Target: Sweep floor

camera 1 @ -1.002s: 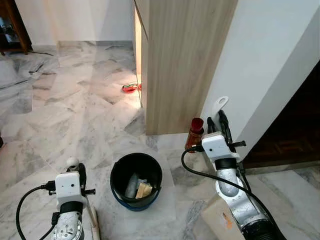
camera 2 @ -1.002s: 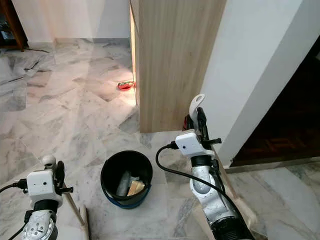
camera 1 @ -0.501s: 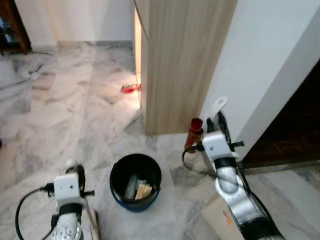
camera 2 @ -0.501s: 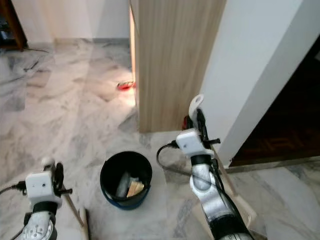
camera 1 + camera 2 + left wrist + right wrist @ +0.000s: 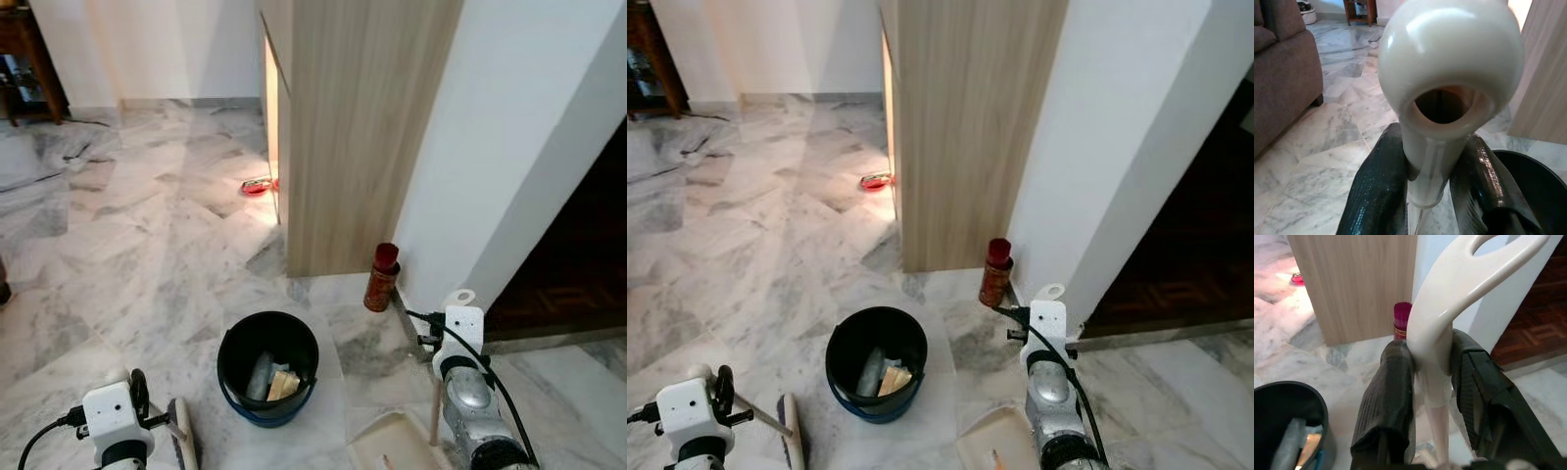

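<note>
Two tools are in hand, one per arm. The left gripper (image 5: 1425, 196) is clenched on the white broom handle (image 5: 1442, 98), its black fingers (image 5: 1376, 191) pressing the shaft just under the ball-shaped end; the broom head (image 5: 183, 443) rests on the floor just beside and below that arm. Between the two grippers stands the black bucket (image 5: 267, 367), holding some rubbish and near the broom head. The right gripper (image 5: 1432, 396) is clamped on the looped white handle of the dustpan (image 5: 397, 448), whose pale tray lies low on the floor directly beneath that arm. Ahead of the right gripper a red-capped spray can (image 5: 381, 277) stands upright against the foot of the white wall (image 5: 470, 147).

The main risk, as I judge it, is a wide stroke of the broom knocking the bucket over and spilling what has been gathered. The can could also be toppled if the dustpan swings forward, and the dustpan may tilt and shed its load if the wrist rolls.

The floor (image 5: 147, 255) is glossy grey-veined marble, likely slick, so dust should slide easily. A wooden cabinet (image 5: 353, 127) stands ahead, a small red object (image 5: 255, 186) beyond it, and a dark sofa (image 5: 1283, 73) shows past the left gripper.
</note>
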Available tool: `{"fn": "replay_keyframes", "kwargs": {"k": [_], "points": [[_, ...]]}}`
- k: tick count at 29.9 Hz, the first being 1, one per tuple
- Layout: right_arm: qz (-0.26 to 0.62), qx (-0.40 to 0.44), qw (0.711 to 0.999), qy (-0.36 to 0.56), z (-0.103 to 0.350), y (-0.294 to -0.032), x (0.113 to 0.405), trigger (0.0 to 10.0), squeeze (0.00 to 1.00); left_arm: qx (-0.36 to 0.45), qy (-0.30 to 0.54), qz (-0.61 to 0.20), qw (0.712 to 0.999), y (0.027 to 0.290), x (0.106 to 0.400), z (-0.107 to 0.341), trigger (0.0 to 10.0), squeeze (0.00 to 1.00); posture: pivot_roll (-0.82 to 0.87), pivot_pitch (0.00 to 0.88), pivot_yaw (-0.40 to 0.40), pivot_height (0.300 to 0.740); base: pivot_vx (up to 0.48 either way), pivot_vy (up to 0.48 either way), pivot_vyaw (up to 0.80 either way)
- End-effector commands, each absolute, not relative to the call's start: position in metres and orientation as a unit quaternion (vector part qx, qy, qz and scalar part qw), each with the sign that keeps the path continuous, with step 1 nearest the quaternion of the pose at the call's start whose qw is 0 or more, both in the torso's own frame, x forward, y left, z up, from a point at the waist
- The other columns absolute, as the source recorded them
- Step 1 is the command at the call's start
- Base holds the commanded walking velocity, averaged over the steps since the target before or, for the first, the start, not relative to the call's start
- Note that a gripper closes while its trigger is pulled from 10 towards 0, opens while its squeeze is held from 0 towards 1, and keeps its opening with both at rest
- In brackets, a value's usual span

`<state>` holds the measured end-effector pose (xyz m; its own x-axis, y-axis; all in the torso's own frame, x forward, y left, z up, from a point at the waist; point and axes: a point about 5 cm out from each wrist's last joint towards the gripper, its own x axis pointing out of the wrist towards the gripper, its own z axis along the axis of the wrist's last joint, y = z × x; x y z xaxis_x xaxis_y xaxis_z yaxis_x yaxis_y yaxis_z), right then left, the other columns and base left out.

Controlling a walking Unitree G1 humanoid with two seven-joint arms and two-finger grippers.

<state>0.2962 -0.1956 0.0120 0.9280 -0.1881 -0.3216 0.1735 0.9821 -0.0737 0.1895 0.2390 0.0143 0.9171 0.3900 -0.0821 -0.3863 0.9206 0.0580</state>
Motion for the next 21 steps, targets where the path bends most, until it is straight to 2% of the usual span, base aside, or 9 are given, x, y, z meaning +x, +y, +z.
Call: {"fn": "replay_keyframes", "kwargs": {"k": [1, 14, 19, 21], "points": [[-0.098, -0.002, 0.981, 0.167, 0.013, -0.197, 0.299, 10.0, 0.0, 0.019, 0.053, 0.2, 0.978, 0.24, 0.189, 0.011, 10.0, 0.0, 0.13, 0.0, -0.052, 0.74, 0.0, 0.0, 0.0], [-0.122, 0.017, 0.981, 0.148, 0.029, -0.217, 0.311, 10.0, 0.0, 0.005, 0.054, 0.202, 0.978, 0.23, 0.191, 0.006, 10.0, 0.0, 0.1, 0.0, -0.074, 0.74, 0.0, 0.0, 0.0], [-0.096, 0.009, 0.986, 0.138, 0.03, -0.207, 0.312, 10.0, 0.0, 0.002, 0.049, 0.199, 0.979, 0.227, 0.195, 0.007, 10.0, 0.0, 0.11, 0.0, -0.074, 0.74, 0.0, 0.0, 0.0], [-0.067, -0.004, 0.989, 0.135, 0.028, -0.194, 0.313, 10.0, 0.0, 0.004, 0.046, 0.197, 0.979, 0.227, 0.196, 0.008, 10.0, 0.0, 0.12, 0.0, -0.072, 0.74, 0.0, 0.0, 0.0]]}}
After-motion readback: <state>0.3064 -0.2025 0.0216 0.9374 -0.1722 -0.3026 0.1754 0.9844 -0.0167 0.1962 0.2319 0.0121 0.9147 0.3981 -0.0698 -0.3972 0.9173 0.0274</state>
